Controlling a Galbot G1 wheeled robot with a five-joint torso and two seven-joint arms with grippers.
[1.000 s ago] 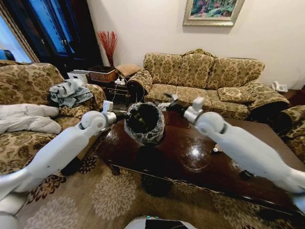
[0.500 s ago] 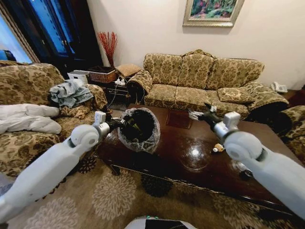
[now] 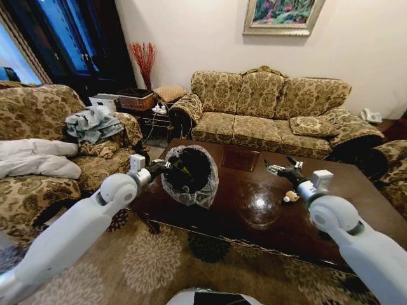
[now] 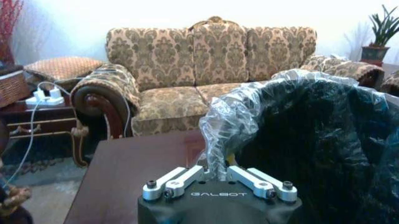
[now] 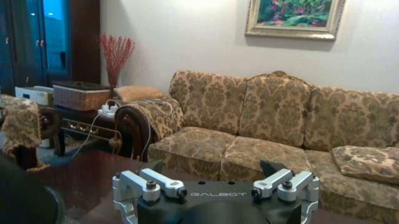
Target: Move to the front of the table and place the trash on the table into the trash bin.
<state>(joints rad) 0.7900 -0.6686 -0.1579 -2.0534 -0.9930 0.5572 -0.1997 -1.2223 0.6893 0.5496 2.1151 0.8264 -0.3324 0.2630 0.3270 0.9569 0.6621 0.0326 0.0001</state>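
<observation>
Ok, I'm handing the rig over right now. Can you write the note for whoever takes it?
Left gripper: shut on the bagged rim of the trash bin, which is tilted at the left end of the table.
Right gripper: open, empty, above the tabletop.
Done: robot is at the table, bin in hand.
Left: a small tan-orange piece lies on the table near the right gripper. Bin contents can't be made out.

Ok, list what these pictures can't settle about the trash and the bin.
- Trash bin contents: head view, dark interior; left wrist view, crinkly bag blocks it.
- Small item beside the right claw: too small to identify.
- Left claw fingertips: bag covers them.
</observation>
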